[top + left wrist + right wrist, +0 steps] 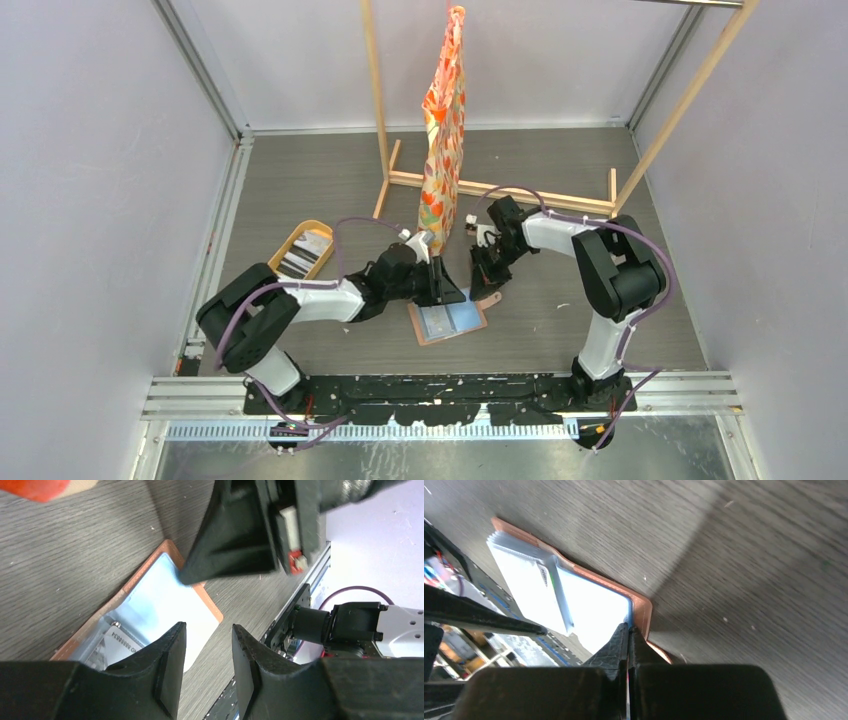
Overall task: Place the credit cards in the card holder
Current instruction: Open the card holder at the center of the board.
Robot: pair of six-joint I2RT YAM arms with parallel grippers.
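The left pincer (207, 645) fills the bottom of its own wrist view. Its fingers stand partly apart with nothing between them; only the tabletop (75, 540) and a corner of the card holder (150, 605) show through the gap. The card holder lies open and flat, blue inside up. A card (117, 642) with printed digits sits at its seven o'clock end, half cut off by a finger. The right pincer (628, 630) is closed tight, its tips at the edge of the blue lining. It may be nipping that lining, but glare washes the spot out. Only the top view shows the tray (318, 228) at ten o'clock from the card holder, with more credit cards (305, 255) in it, too small to count.
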